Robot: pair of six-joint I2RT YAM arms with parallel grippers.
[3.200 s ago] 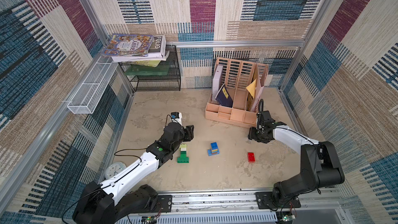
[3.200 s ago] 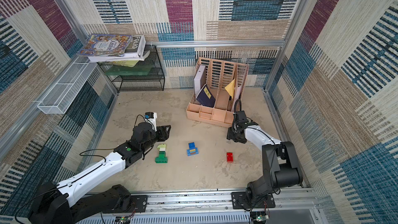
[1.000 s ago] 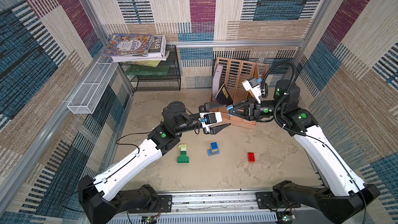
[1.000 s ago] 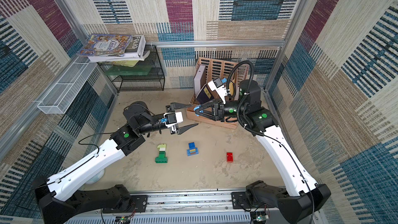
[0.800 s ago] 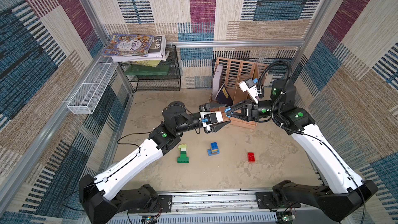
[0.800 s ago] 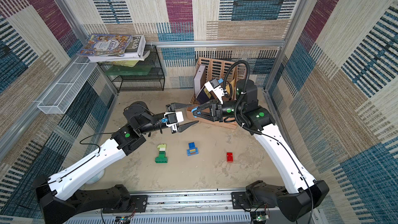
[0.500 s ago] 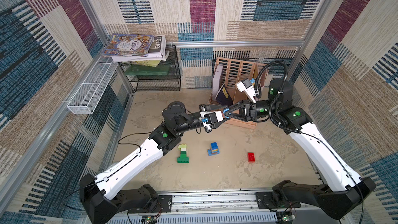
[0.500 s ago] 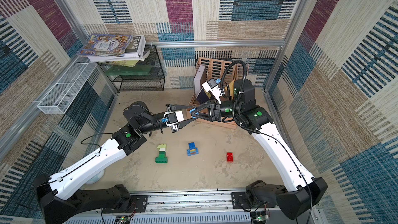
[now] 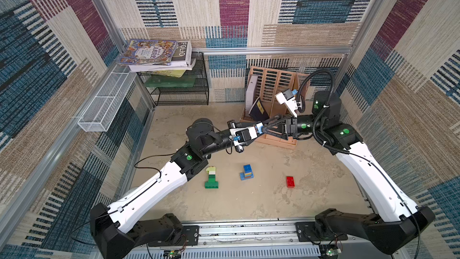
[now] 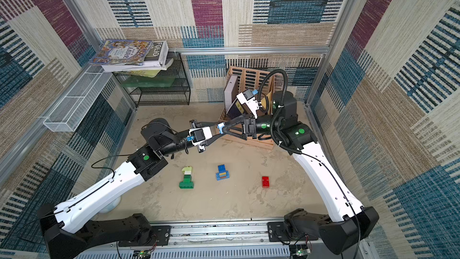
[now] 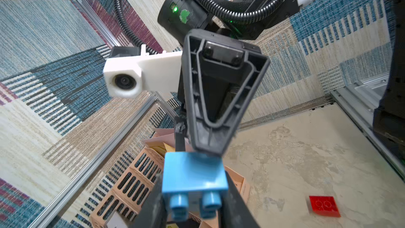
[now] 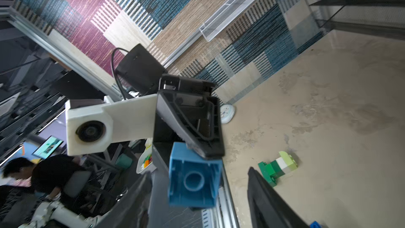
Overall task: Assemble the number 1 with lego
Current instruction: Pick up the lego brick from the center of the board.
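A light blue lego brick (image 11: pixel 194 173) hangs in the air above the back of the table (image 9: pixel 249 203), between the two arms. My left gripper (image 11: pixel 194 194) is shut on it, with one finger on each side. My right gripper (image 12: pixel 197 194) stands open around the same brick (image 12: pixel 192 185), and its fingers (image 12: pixel 263 194) are clear of it. On the table lies a dark green, cream and lime stack (image 9: pixel 211 178). A blue stack with brown and yellow layers (image 9: pixel 247 172) stands to its right. A red brick (image 9: pixel 290 181) lies further right. Both top views show the arms meeting tip to tip at the brick (image 10: pixel 219 128).
A wooden file organiser (image 9: pixel 276 80) with books stands at the back right, just behind the grippers. A black wire shelf (image 9: pixel 179 88) with books on top stands at the back left. A white mesh basket (image 9: pixel 104 105) hangs on the left wall.
Both arms rose from the table and met in the air. My left gripper closed on the light blue brick, and my right gripper, which had held it, opened.
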